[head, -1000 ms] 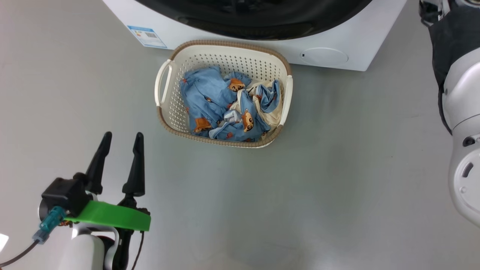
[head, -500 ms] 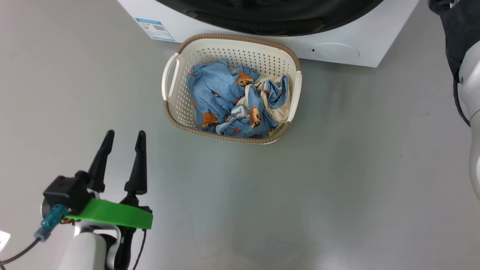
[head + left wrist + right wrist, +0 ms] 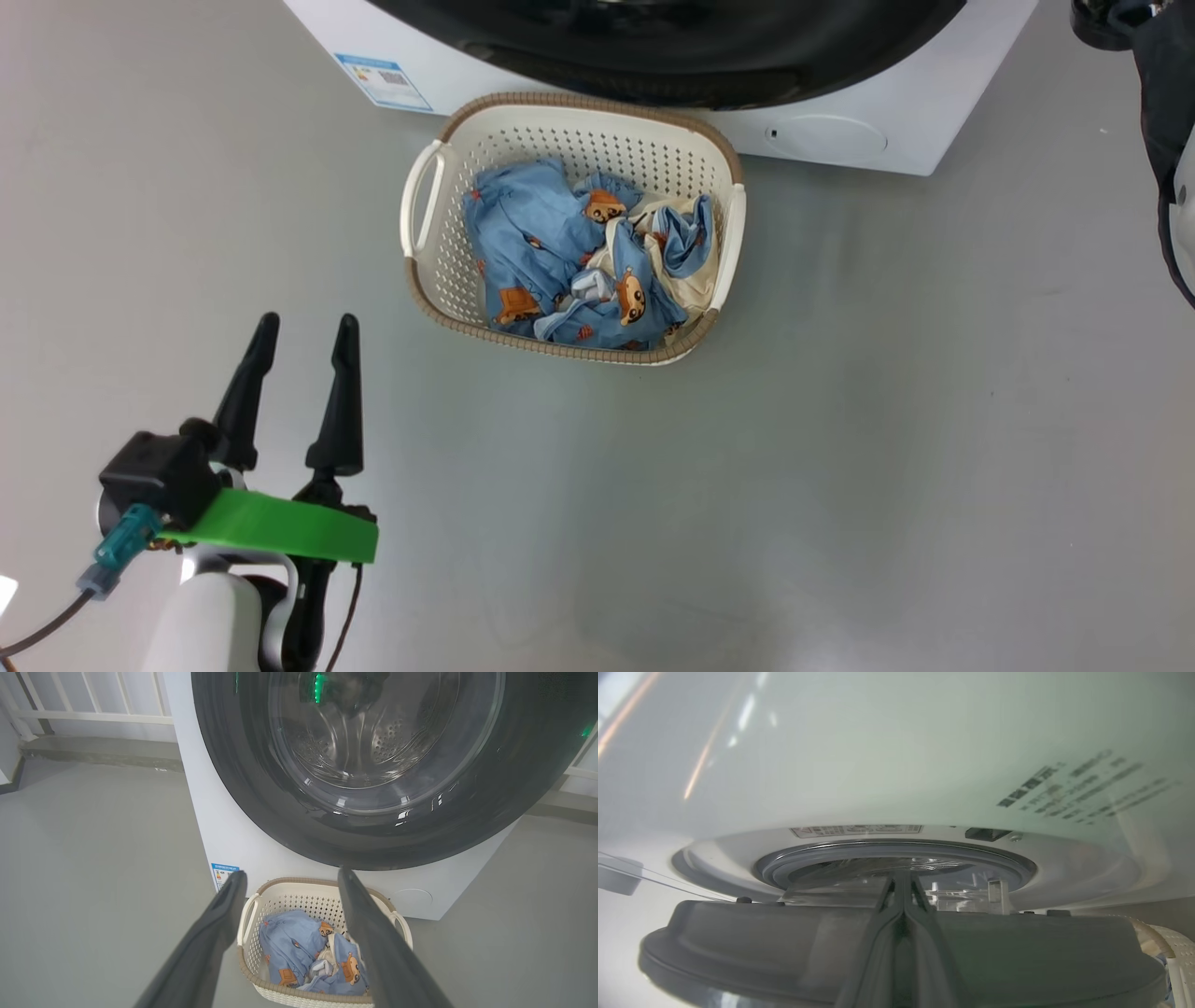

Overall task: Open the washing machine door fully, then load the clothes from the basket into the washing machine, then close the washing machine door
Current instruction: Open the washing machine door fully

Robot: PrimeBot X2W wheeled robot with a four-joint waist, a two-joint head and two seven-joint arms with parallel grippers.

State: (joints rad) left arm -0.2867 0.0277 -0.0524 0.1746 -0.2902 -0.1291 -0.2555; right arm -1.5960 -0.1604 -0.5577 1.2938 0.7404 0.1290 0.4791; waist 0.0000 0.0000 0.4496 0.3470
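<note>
Stiff, glossy and hinged, the door (image 3: 373,756), ajar at the far washer (image 3: 840,140) above the basket (image 3: 439,280) of soft clothes (image 3: 532,233), wants pulling by its rim, where the right gripper (image 3: 903,891) sits closed, holding nothing; the left gripper (image 3: 306,327) gapes empty.

Plastic, cloth and gloss around a basket (image 3: 579,149)

The basket is cream perforated plastic with a brown woven-look rim, and the clothes (image 3: 523,233) in it are soft, crumpled printed cloth. Under the basket, the floor (image 3: 840,420) is smooth grey with a dull sheen. Behind the basket, the washer (image 3: 924,112) is smooth white, and its door (image 3: 233,765) is a glossy black rim round clear glass. The drum (image 3: 387,742) is perforated steel, the gasket (image 3: 896,847) grey rubber.
</note>
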